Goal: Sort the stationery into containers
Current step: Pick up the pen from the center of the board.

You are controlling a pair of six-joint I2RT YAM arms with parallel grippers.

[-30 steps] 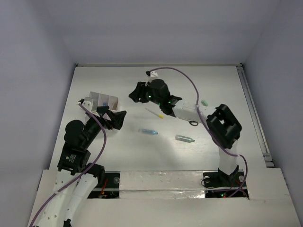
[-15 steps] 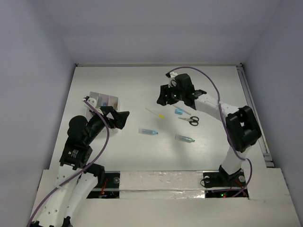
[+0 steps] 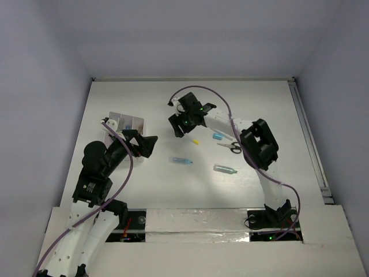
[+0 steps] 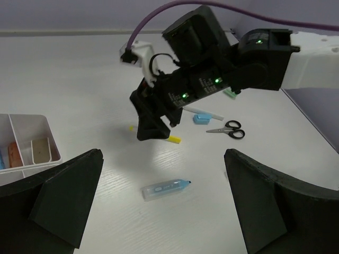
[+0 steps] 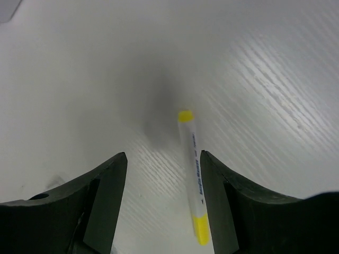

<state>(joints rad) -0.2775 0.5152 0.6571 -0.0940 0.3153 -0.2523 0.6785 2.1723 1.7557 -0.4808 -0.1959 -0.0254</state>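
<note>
Right gripper (image 5: 163,159) part-open and empty, poised over the yellow-tipped pen (image 5: 193,180) near the middle of the table (image 3: 277,115). Pen seemingly off-centre between the jaws: centre on barrel, lower squarely, then close.

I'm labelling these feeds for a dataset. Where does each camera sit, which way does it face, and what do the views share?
Top external: above and behind the robot, looking down on the table; left end effector and right end effector show.
Left wrist: rides the left end effector, facing across the table at the right one; its own fingers frame the bottom corners.
Right wrist: rides the right end effector, looking down; its fingers straddle the yellow-tipped pen.
Shared: that pen appears in all three.
</note>
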